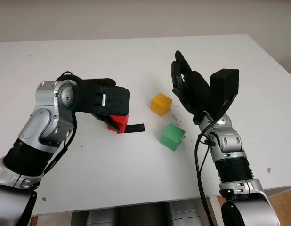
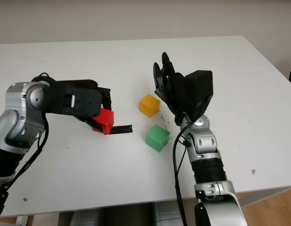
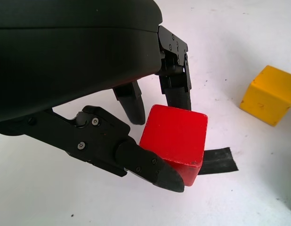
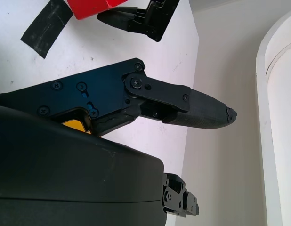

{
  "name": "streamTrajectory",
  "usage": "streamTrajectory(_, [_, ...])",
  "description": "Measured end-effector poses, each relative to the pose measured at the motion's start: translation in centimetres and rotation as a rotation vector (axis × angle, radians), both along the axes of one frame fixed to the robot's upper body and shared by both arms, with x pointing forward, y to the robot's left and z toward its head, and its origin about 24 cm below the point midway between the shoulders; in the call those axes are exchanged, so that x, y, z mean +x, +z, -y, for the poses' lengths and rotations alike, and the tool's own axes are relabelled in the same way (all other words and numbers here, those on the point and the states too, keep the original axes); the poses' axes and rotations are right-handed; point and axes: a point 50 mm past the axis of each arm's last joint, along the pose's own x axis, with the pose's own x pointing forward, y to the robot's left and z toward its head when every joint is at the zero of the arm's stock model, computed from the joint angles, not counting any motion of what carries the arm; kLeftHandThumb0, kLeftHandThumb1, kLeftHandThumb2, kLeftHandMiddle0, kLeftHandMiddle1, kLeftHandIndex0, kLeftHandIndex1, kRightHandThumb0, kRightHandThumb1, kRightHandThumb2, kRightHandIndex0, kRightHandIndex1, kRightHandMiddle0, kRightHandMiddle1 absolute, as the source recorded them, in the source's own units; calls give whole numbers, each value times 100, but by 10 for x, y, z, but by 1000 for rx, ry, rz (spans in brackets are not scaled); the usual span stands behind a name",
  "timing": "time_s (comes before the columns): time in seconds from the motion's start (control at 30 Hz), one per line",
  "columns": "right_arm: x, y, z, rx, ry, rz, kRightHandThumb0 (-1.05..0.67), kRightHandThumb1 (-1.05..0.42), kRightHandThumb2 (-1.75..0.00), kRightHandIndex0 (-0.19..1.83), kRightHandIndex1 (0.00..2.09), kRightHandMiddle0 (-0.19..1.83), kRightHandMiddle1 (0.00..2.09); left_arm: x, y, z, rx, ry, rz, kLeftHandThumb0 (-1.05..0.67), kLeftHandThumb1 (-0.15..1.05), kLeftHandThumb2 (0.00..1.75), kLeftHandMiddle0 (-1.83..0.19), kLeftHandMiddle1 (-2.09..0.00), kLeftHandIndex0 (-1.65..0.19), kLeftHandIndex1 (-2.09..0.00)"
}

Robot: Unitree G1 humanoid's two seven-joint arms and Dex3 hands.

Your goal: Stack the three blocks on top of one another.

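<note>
The white table (image 1: 136, 61) is big, with lots of bare room behind the yellow block (image 1: 161, 104) all the way to the far edge, and more bare room in front of it toward the near edge. A pale wall stands behind the table. The yellow block sits near the middle of the table. The green block (image 1: 172, 136) sits near it, a little closer to the robot, and the two are apart. To the left of the yellow block is the red block (image 3: 174, 137). The left hand (image 1: 107, 101) has its fingers (image 3: 148, 165) closed around the red block, pinching it from both sides. A short strip of black tape (image 1: 134, 128) lies on the table, poking out from under the red block toward the yellow block. The right hand (image 1: 189, 87) is up in the air just to the right of the yellow block, open and holding nothing.
</note>
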Motion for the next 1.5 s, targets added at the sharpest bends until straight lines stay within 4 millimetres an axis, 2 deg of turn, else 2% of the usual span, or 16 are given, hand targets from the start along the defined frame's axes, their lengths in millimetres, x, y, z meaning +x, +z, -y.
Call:
streamTrajectory(0.03, [0, 0, 0, 0, 0, 0, -76, -105, -68, -19, 0, -19, 0, 0, 0, 0, -5, 8, 0, -35, 96, 6, -14, -102, -22, -188])
streamTrajectory(0.07, [0, 0, 0, 0, -1, 0, -75, -105, -68, -19, 0, -19, 0, 0, -1, 0, -14, 15, 1, -35, 97, 5, -19, -88, -17, -184])
streamTrajectory(0.17, [0, 0, 0, 0, -3, 2, -75, -105, -68, -19, 0, -19, 0, 0, -4, 1, -45, 26, 3, -34, 97, 5, -17, -95, -12, -185])
streamTrajectory(0.23, [0, 0, 0, 1, -4, 3, -75, -105, -68, -19, 0, -19, 0, -1, -6, 2, -59, 32, 5, -33, 98, 5, -21, -81, -14, -189])
streamTrajectory(0.3, [0, 1, 0, 1, -5, 5, -75, -105, -68, -19, 0, -19, 0, -1, -8, 2, -67, 40, 6, -33, 98, 6, -24, -81, -17, -195])
streamTrajectory(0.4, [0, 1, 0, 1, -7, 5, -74, -105, -68, -19, 0, -19, 0, -1, -10, 2, -67, 47, 24, -33, 99, 5, -30, -64, -21, -199])
streamTrajectory(0.47, [0, 1, 0, 1, -7, 5, -75, -105, -68, -19, 0, -19, 0, -1, -11, 3, -54, 49, 33, -33, 99, 5, -35, -49, -26, -186])
streamTrajectory(0.53, [0, 1, 0, 1, -7, 6, -75, -105, -68, -19, 0, -19, 0, -1, -13, 5, -42, 48, 32, -33, 99, 5, -38, -34, -27, -184])
streamTrajectory(0.63, [0, 1, -1, -1, -6, 9, -75, -105, -69, -19, 0, -19, 0, -2, -16, 7, -23, 44, 30, -33, 100, 5, -43, -25, -30, -183])
streamTrajectory(0.7, [0, 1, -1, -1, -5, 9, -75, -105, -69, -19, 0, -19, 0, -2, -17, 8, -12, 40, 30, -33, 100, 5, -46, -24, -34, -196])
streamTrajectory(0.83, [-1, 1, -1, -1, -4, 9, -75, -105, -69, -19, 0, -19, 0, -2, -18, 10, -5, 32, 35, -33, 100, 5, -50, -27, -35, -192])
streamTrajectory(1.0, [-1, 1, -2, 0, -4, 9, -75, -105, -68, -19, 0, -19, 0, -1, -20, 12, -25, 38, 27, -32, 99, 5, -53, -34, -41, -182])
streamTrajectory(1.07, [-1, 1, -3, 3, -3, 9, -74, -105, -68, -19, 0, -19, 0, -1, -22, 13, -34, 47, 21, -33, 99, 5, -48, -44, -40, -178])
streamTrajectory(1.27, [-1, 1, -3, 3, -2, 8, -75, -105, -69, -19, 0, -19, 0, 0, -24, 16, -68, 60, 16, -32, 99, 5, -44, -54, -42, -155])
streamTrajectory(1.33, [-1, 1, -3, 2, -1, 8, -75, -105, -69, -19, 0, -19, 0, 1, -25, 17, -77, 67, 20, -32, 100, 6, -40, -59, -39, -157])
streamTrajectory(1.5, [-1, 1, -3, 3, -2, 8, -75, -105, -68, -19, 0, -19, 0, 3, -29, 17, -85, 92, 12, -32, 102, 6, -35, -68, -30, -181])
